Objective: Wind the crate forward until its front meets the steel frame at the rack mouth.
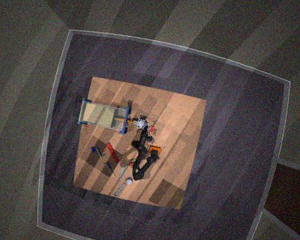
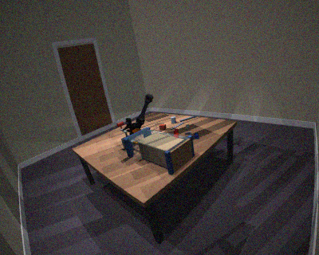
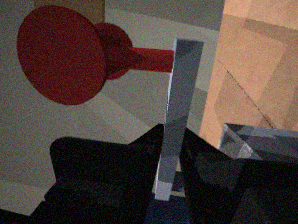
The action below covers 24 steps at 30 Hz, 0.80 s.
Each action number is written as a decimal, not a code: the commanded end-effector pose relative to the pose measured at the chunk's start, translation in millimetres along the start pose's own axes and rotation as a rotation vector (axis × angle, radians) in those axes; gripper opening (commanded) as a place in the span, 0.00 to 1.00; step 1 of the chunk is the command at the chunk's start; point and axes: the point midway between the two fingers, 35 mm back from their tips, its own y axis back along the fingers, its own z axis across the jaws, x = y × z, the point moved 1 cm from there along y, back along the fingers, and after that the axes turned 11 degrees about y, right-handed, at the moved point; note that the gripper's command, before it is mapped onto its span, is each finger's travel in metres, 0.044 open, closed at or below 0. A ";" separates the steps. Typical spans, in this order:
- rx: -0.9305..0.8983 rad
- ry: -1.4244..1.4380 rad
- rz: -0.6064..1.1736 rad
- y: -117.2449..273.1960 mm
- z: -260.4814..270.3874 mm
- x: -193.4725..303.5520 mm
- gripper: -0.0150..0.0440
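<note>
The winch handle shows a flat steel bar (image 3: 184, 85) and a red knob (image 3: 62, 55) (image 1: 151, 129). My gripper (image 3: 170, 130) (image 1: 145, 129) is shut on the bar, with the knob off to one side. It is at the hand winch (image 1: 141, 123); a grey metal part (image 3: 265, 136) shows at the right of the wrist view. Whether the square key sits in the round hole is hidden. The beige crate (image 1: 97, 114) (image 2: 159, 143) looks flat inside the clear cubby. An orange strap (image 1: 119, 119) runs from its front to the winch. A gap shows between the crate's front and the blue frame (image 1: 127, 114) (image 2: 127, 147).
The arm's orange base (image 1: 155, 149) stands nearby. Away from the winch lie a red bar (image 1: 112, 152), a blue piece (image 1: 92, 149), a steel bar (image 1: 122, 172), a pale cylinder (image 1: 129, 181) (image 2: 173, 119) and a steel rod (image 1: 120, 189). A red block (image 2: 162, 127) is there too.
</note>
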 end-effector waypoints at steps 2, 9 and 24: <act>-0.008 -0.006 -0.005 2.9 0.0 0.2 0.25; -0.009 -0.006 0.000 4.8 -3.2 0.9 0.25; -0.010 -0.006 0.008 3.5 -11.1 1.5 0.25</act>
